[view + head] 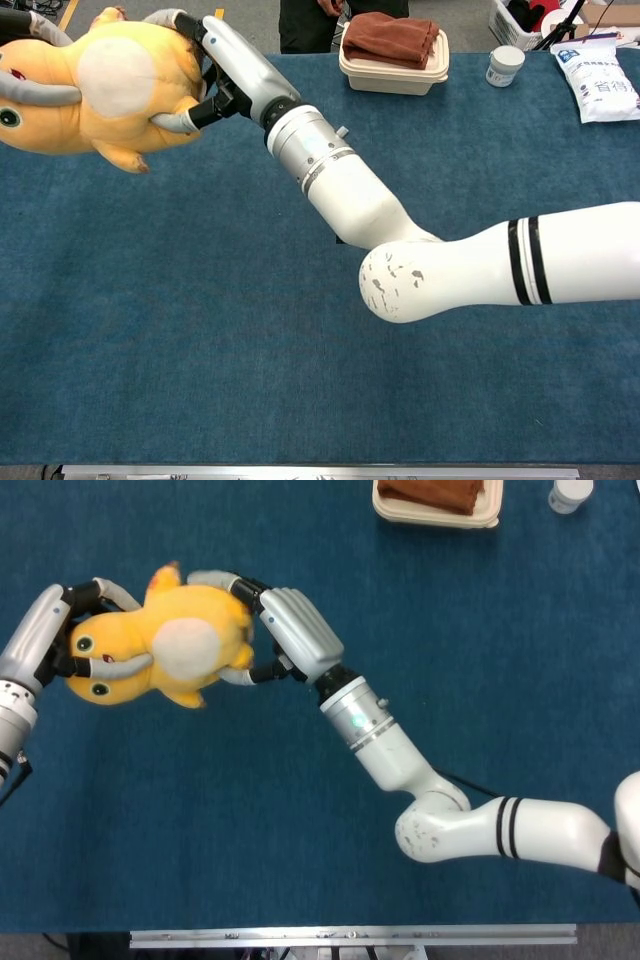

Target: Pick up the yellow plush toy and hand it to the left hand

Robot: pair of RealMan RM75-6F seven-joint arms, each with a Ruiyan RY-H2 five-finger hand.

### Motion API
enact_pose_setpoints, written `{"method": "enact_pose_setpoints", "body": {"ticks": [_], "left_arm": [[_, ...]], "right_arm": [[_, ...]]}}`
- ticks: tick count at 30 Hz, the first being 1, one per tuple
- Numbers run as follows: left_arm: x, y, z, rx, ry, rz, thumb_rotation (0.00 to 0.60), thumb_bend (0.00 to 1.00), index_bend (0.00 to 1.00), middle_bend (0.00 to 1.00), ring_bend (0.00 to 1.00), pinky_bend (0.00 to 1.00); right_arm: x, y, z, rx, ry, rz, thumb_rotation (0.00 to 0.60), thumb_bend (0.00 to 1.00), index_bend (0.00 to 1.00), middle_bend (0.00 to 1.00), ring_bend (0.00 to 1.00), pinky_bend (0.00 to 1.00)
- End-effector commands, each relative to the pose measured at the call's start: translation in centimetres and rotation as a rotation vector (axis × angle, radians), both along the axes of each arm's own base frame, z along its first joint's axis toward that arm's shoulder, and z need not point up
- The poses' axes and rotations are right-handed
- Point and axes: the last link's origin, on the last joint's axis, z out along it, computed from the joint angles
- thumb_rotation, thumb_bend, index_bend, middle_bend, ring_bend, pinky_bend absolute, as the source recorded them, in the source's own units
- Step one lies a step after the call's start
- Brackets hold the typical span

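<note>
The yellow plush toy [170, 645] [110, 75], with a white belly patch, hangs in the air above the blue table's left side. My left hand [45, 630] wraps its grey fingers [35, 95] around the toy's head, one finger across the face. My right hand [295, 630] [235, 65] is at the toy's rear end. Its fingers reach over the top and under the body and still touch the plush. A small gap shows between its palm and the toy in the head view.
A beige container [435, 505] [393, 60] with a brown cloth stands at the table's far edge. A white jar [570, 495] [503, 65] and a white packet [600, 85] lie further right. A person [320, 20] stands behind the table.
</note>
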Motion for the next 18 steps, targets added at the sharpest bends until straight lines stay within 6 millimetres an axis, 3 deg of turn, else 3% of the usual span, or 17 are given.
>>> {"method": "enact_pose_setpoints", "body": {"ticks": [1,5,18], "left_arm": [[-0.4,0.1,0.3,0.0,-0.001,0.001,0.6,0.22,0.49,0.44,0.47,0.82],[-0.9,0.1,0.7,0.003,-0.002,0.002,0.6,0.22,0.49,0.44,0.47,0.82],[-2.7,0.1,1.8,0.031,0.011,0.007,0.6,0.22,0.49,0.44,0.47,0.82]], "right_arm": [[-0.6,-0.1,0.7,0.018,0.022,0.009,0.6,0.29,0.0,0.05,0.04,0.14],[-1.4,0.1,1.8,0.024,0.061,0.029,0.6,0.24,0.0,0.01,0.0,0.1],[-7.6,1.2,7.1,-0.02,0.18,0.016,0.6,0.23,0.0,0.0,0.0,0.09]]}}
